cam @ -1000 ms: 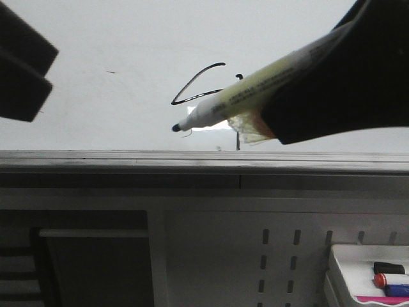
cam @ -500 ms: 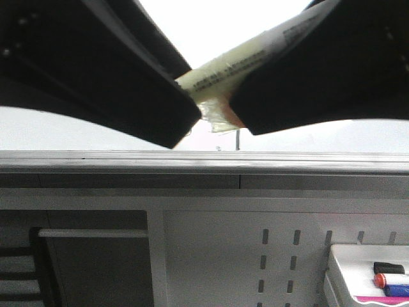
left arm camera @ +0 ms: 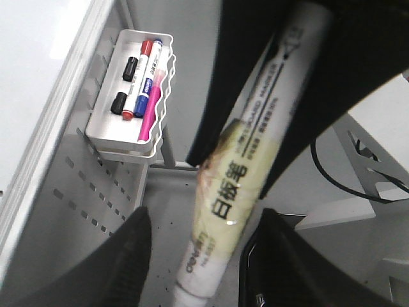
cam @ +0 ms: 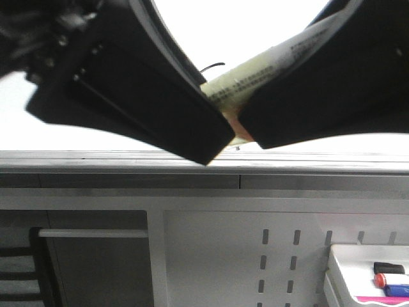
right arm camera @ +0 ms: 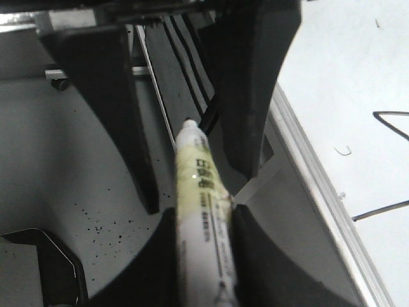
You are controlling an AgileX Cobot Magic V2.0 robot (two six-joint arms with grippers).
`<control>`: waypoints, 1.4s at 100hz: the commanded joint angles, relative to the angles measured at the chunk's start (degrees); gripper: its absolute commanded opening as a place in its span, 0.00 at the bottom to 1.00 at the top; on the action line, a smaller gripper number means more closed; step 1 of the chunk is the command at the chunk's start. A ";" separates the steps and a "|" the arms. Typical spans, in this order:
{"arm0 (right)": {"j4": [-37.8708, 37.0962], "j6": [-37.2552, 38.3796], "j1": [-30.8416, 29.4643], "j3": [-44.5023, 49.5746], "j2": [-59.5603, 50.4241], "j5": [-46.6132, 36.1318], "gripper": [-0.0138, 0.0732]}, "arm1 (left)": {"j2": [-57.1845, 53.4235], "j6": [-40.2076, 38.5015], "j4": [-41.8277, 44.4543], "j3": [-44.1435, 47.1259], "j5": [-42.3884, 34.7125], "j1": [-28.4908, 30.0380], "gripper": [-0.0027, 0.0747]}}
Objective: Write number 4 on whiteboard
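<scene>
A pale yellow-and-white whiteboard marker (right arm camera: 203, 211) is clamped between the pads of my right gripper (right arm camera: 204, 256), which is shut on its barrel. My left gripper (left arm camera: 204, 256) is open. Its two black fingers (left arm camera: 131, 249) stand either side of the marker's tip end (left arm camera: 220, 217) with a gap on each side. In the front view the left gripper's fingers (cam: 160, 96) cover the marker's tip and much of the whiteboard (cam: 243, 25). Only a short curved stroke of the number 4 (cam: 214, 66) shows there. Two thin black lines of the number 4 (right arm camera: 391, 123) show in the right wrist view.
A grey metal rail (cam: 192, 160) runs along the whiteboard's near edge. Below it hangs a grey perforated panel (cam: 255, 256). A white wire tray (left arm camera: 102, 128) fixed to the panel holds several spare markers; it is also in the front view's lower right corner (cam: 358, 262).
My left gripper has swung in from the far left and now straddles the marker's tip, hiding most of the drawn lines. The right gripper has drawn the marker slightly down and left.
</scene>
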 commanded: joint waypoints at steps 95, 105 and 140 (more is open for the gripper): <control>0.00 -0.68 0.09 -1.40 -0.88 -2.94 0.11 | -0.03 0.31 -3.53 -1.88 -2.82 -0.39 0.01; 0.00 -0.68 0.09 -1.40 -0.88 -2.94 0.11 | -0.03 0.31 -4.01 -1.88 -2.82 -0.39 0.01; 0.00 -0.68 0.09 -1.40 -0.88 -3.12 0.11 | -0.03 0.31 -5.85 -1.88 -3.20 -0.39 0.54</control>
